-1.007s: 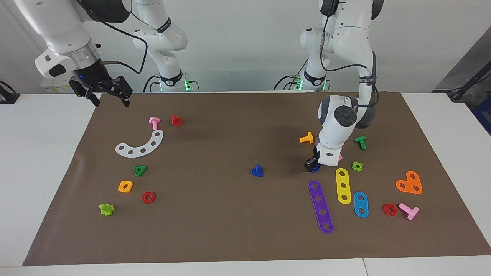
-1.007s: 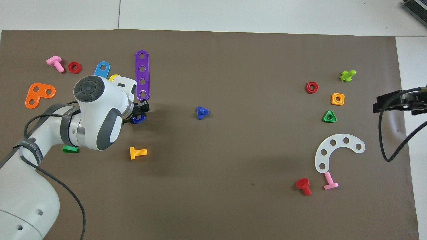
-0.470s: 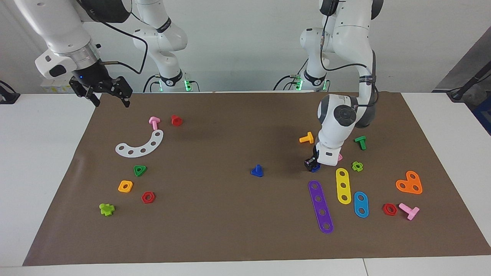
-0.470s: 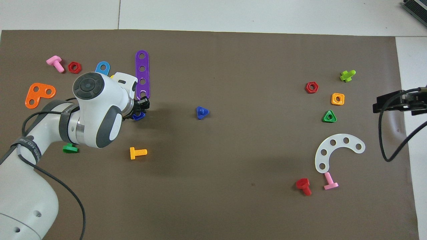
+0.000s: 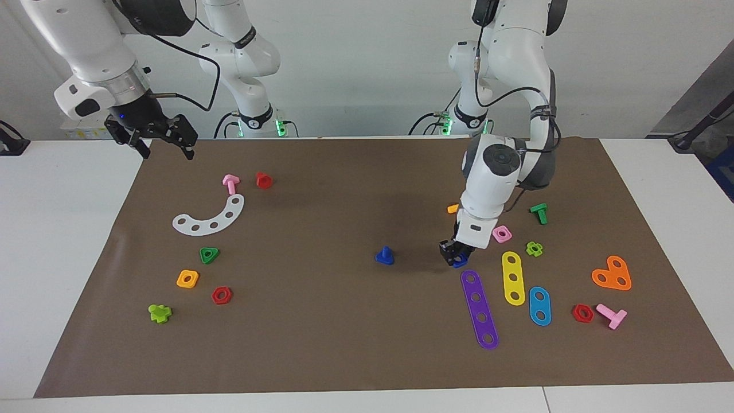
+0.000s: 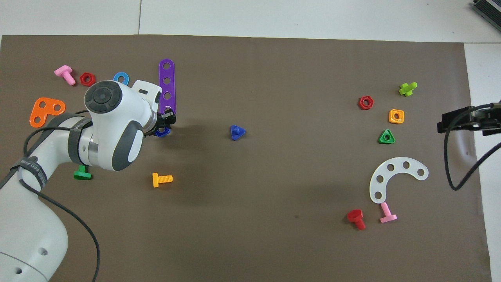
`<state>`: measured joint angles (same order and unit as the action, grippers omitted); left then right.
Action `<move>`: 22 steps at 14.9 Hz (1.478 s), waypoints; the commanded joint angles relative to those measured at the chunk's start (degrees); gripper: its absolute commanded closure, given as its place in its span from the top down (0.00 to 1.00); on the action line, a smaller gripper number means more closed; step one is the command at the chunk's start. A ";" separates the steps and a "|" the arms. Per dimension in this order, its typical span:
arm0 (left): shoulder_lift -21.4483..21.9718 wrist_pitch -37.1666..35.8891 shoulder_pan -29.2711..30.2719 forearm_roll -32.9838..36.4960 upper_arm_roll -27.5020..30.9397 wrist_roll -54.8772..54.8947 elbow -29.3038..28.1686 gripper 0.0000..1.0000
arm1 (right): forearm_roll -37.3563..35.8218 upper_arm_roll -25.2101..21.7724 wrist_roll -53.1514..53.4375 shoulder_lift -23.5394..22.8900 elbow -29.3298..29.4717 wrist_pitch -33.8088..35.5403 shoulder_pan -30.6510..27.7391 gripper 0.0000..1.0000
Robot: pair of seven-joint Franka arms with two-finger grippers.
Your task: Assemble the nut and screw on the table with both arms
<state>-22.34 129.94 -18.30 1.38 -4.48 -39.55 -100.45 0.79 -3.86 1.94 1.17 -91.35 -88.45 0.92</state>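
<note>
The dark-blue screw (image 5: 385, 256) stands on its triangular head, shaft up, in the middle of the brown mat (image 5: 344, 344); the overhead view shows it too (image 6: 237, 132). My left gripper (image 5: 453, 253) is shut on the dark-blue nut (image 5: 460, 263) and holds it low over the mat, beside the screw toward the left arm's end. The overhead view shows the left gripper (image 6: 167, 123) and the nut (image 6: 161, 132) by the purple strip's end. My right gripper (image 5: 163, 144) waits open and empty above the mat's corner near its base, and shows at the overhead view's edge (image 6: 465, 119).
By the left gripper lie a purple strip (image 5: 479, 310), a yellow strip (image 5: 513, 277), a pink square nut (image 5: 502, 233) and an orange screw (image 5: 453, 209). Toward the right arm's end lie a white arc (image 5: 210, 217), a green triangle (image 5: 209, 254) and an orange nut (image 5: 187, 279).
My left gripper has moved with the blue nut away from the robots and slightly toward the screw, uncovering the pink square nut. The right arm has barely moved.
</note>
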 commanded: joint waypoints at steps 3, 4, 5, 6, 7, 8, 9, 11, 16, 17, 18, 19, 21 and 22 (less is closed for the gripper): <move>-6.12 -6.43 -6.12 1.34 0.70 0.44 11.21 0.18 | 0.44 0.26 -0.36 1.73 -1.81 -0.41 -0.40 1.00; -7.01 -7.41 -6.83 1.25 0.62 0.44 12.89 0.18 | 0.44 0.34 -0.36 1.73 -1.81 -0.41 -0.05 1.00; -7.19 -7.68 -7.53 1.25 0.44 0.79 13.17 0.18 | 0.44 0.52 -0.36 1.73 -1.81 -0.41 0.22 1.00; -7.36 -7.85 -7.89 1.25 0.18 1.66 13.26 0.18 | 0.61 0.78 -0.36 1.73 -1.81 -0.41 0.31 1.00; -7.54 -8.46 -7.89 1.25 -0.43 2.37 13.35 0.18 | 0.70 0.87 -0.36 1.73 -1.81 -0.41 0.31 1.00; -8.24 -9.69 -7.89 1.25 -1.74 3.42 13.78 0.18 | 0.79 0.87 -0.36 1.73 -1.81 -0.41 0.31 1.00; -8.68 -10.74 -7.80 1.17 -2.28 3.60 14.83 0.18 | 0.88 0.87 -0.36 1.73 -1.81 -0.41 0.31 1.00; -9.56 -12.07 -7.89 1.08 -3.24 3.60 16.50 0.18 | 0.88 0.87 -0.36 1.73 -1.81 -0.41 0.22 1.00; -10.79 -12.25 -8.32 1.08 -4.48 3.60 17.13 0.18 | 0.88 0.87 -0.36 1.73 -1.81 -0.41 0.22 1.00; -11.32 -12.25 -8.68 1.08 -4.40 3.60 17.13 0.18 | 0.88 0.87 -0.36 1.73 -1.81 -0.41 0.22 1.00; -12.02 -12.51 -9.11 1.08 -4.39 3.60 17.47 0.18 | 0.88 0.87 -0.36 1.73 -1.81 -0.41 0.22 1.00; -12.46 -12.86 -9.38 0.99 -4.39 3.60 17.91 0.18 | 0.88 0.87 -0.36 1.73 -1.81 -0.41 0.31 1.00; -13.42 -17.49 -9.30 0.73 -4.57 3.60 21.58 0.18 | 0.88 0.87 -0.36 1.73 -1.81 -0.41 0.31 1.00; -14.56 -19.79 -9.03 0.38 -4.83 3.60 24.39 0.18 | 0.88 0.87 -0.36 1.73 -1.81 -0.41 0.22 1.00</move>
<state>-33.31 115.52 -26.92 1.47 -9.49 -36.27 -83.34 0.83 -3.02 1.94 1.45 -91.53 -88.45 1.38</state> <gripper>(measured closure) 0.529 0.000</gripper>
